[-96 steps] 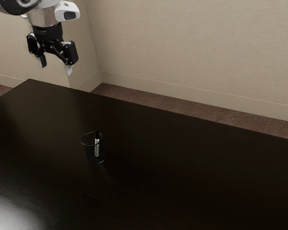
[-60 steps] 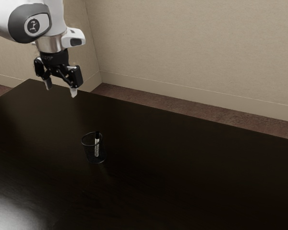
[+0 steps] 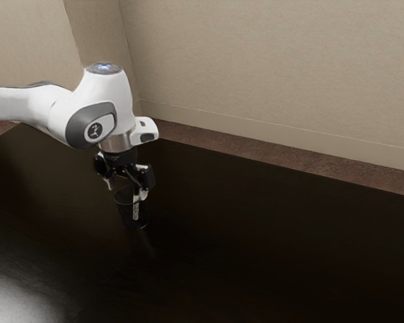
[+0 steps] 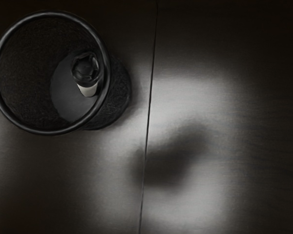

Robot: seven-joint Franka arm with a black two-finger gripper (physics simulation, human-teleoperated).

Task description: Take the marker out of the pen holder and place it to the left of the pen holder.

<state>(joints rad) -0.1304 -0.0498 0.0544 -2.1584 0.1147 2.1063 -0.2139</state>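
The end effector (image 3: pixel 126 189), its fingers spread, was low over the holder (image 4: pixel 24 78); the marker (image 4: pixel 86 72) stood inside, near the wall. Lining up the grasp seemed in hand; next came centring on the cap, closing, then lifting straight out.

Marker (image 4: pixel 88 90) in pen holder (image 4: pixel 119 92) (off-centre); table (image 4: pixel 244 146) beneath.

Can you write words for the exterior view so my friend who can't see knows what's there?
A white robot arm holds its open black gripper near the top of a black pen holder with a marker inside. The holder stands on a dark table; behind is a beige wall.
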